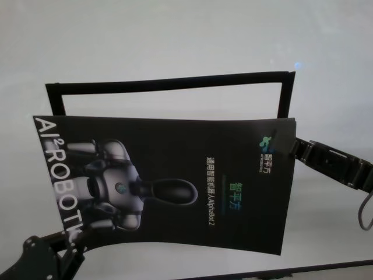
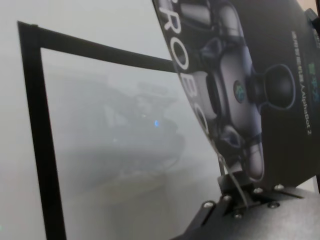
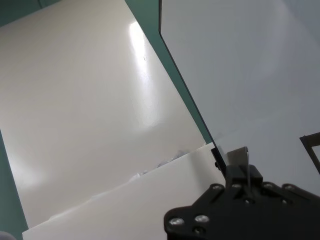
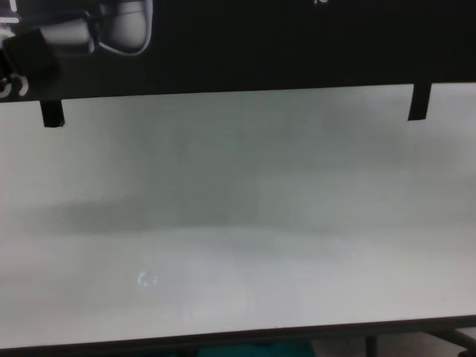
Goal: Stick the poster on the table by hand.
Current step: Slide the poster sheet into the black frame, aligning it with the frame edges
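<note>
The left hand (image 1: 69, 244), black and jointed, sits below the near-left corner of the large glossy black poster with white lettering and a grey-white robot picture (image 1: 175, 181), and its fingers are closed on that corner's edge. In the left wrist view the same left hand (image 2: 235, 192) pinches the poster (image 2: 260, 80) just beneath the robot picture, with the sheet curving up and away from it.

The poster hangs above the wide, smooth white-grey table (image 1: 175, 46), held by two opposite corners and bowed between them, not lying flat. Its far edge overlaps the near side of a rectangle of narrow black tape strips (image 1: 169, 83) stuck on the table; the strips' left, far and right sides show beyond the poster. In the chest view the poster's dark printed face fills the top, with two short ends of the tape strips (image 4: 419, 103) showing below its edge against the table (image 4: 238, 245).

The right hand (image 1: 287, 143) grips the poster's far-right corner, beside the small green logo, its black arm running off to the right of the poster. In the right wrist view the right hand (image 3: 239, 161) is clamped on the poster's pale back face (image 3: 95, 110).
</note>
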